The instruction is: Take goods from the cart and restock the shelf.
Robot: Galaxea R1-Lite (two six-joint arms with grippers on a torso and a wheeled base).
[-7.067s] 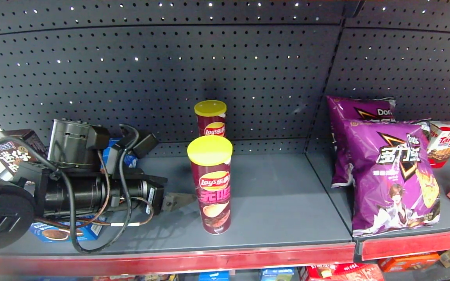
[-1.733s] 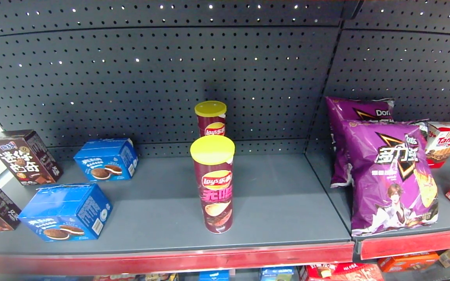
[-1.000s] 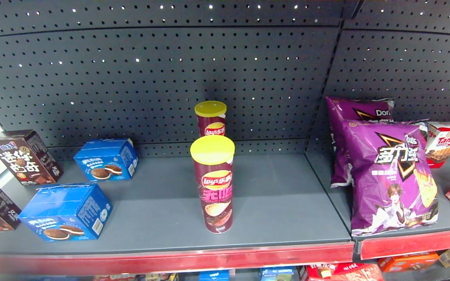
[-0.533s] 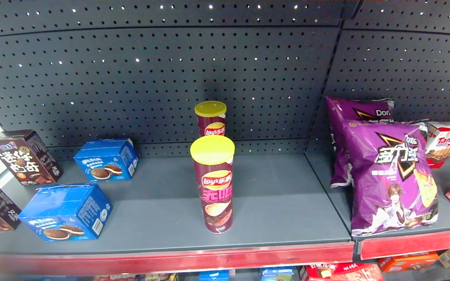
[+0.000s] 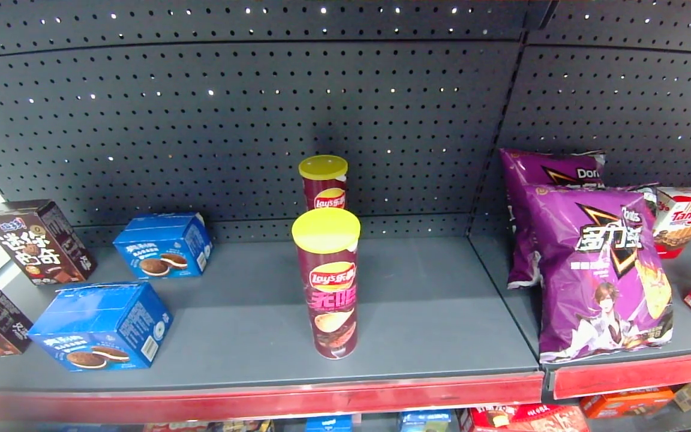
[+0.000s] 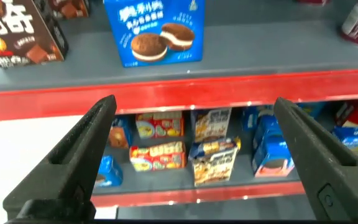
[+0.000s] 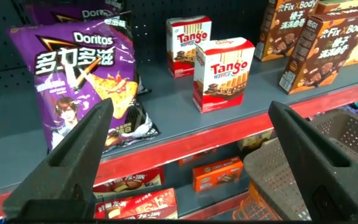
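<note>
The left gripper (image 6: 194, 104) and right gripper (image 7: 191, 107) hang spread and empty before the red edge of the shelf (image 5: 429, 312). The cart basket (image 7: 353, 140) is cut off by a right finger. On the shelf, the front chip can (image 5: 329, 282) stands upright, well apart from the blue box (image 5: 102, 324) and purple bags (image 5: 597, 270), masking the lower half of the rear can (image 5: 323, 180).

The left end effector (image 6: 194, 101) and right end effector (image 7: 191, 104) have matte black, wedge-shaped, tapering fingers (image 6: 73, 165).
</note>
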